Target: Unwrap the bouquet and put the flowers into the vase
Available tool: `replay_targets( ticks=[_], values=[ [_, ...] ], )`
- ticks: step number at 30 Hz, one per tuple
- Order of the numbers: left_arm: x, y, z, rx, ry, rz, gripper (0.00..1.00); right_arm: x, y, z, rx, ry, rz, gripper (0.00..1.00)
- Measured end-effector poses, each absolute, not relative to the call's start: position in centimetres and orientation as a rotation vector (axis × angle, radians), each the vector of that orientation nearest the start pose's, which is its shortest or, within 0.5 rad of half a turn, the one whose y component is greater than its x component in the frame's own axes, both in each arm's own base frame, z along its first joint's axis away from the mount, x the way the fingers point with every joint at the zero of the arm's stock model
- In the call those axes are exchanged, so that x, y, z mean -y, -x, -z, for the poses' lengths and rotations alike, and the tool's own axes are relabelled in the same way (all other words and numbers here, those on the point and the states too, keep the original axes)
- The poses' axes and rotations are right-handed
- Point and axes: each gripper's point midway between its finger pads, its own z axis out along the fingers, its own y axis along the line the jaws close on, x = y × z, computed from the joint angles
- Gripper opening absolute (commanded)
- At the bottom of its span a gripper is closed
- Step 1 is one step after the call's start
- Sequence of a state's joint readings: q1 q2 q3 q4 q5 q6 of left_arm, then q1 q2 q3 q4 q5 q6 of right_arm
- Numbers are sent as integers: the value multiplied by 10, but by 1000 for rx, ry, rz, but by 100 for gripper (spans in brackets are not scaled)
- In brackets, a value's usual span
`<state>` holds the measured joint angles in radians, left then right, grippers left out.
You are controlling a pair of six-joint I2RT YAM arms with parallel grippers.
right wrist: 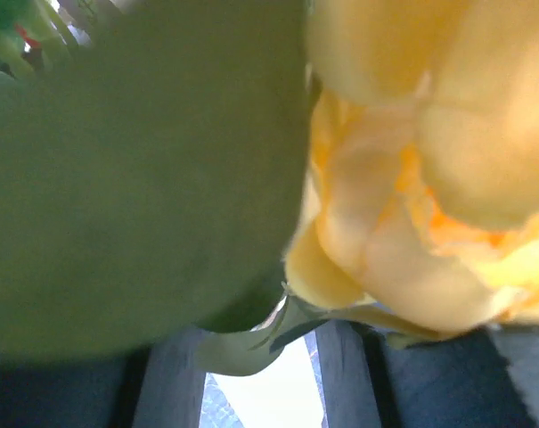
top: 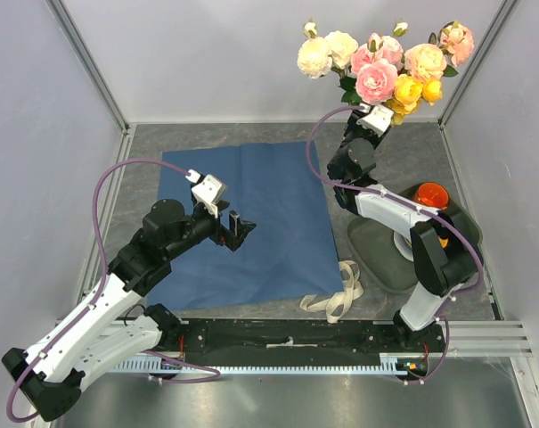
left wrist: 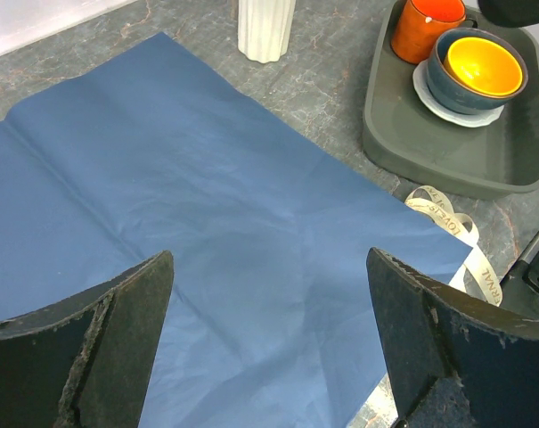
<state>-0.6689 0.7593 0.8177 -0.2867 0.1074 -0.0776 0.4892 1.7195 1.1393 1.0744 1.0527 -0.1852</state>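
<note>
Judging by how things lie, the unwrapping is done and the placing step is near its end. The blue paper sheet (top: 251, 214) lies spread flat on the bench, and the cream ribbon (top: 340, 290) lies loose by its near right corner. The flowers (top: 380, 67) stand bunched high at the far right, seemingly above the vase (left wrist: 266, 31), which stands just beyond the paper's right edge.

Only the vase's ribbed foot shows, in the left wrist view, so I cannot tell whether the stems sit fully down in it. The right hand (top: 369, 120) is up among the stems just below the heads. Its camera is filled by a green leaf and a yellow rose, so I cannot tell how far it is parted or whether it grips a stem. The left hand (top: 238, 227) hangs over the paper, spread wide and holding nothing.

The next move likely calls for the right hand to let go cleanly and draw back without snagging leaves or tipping the narrow vase.
</note>
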Motion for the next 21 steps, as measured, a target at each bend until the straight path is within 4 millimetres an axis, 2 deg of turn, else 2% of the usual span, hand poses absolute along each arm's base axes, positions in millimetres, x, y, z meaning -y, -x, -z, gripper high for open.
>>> replay_targets(
  ticks=[10, 13, 17, 21],
  values=[
    [204, -223, -273, -1738, -612, 627, 95, -82, -457, -332, -1340, -476, 247, 80],
    [205, -223, -273, -1736, -614, 630, 95, -88, -456, -322, -1397, -429, 217, 87],
    [205, -222, -274, -1734, -614, 631, 95, -101, -458, -296, -1500, -355, 185, 98],
    [204, -222, -275, -1728, -613, 632, 95, -114, -458, -273, -1595, -286, 143, 98]
  ],
)
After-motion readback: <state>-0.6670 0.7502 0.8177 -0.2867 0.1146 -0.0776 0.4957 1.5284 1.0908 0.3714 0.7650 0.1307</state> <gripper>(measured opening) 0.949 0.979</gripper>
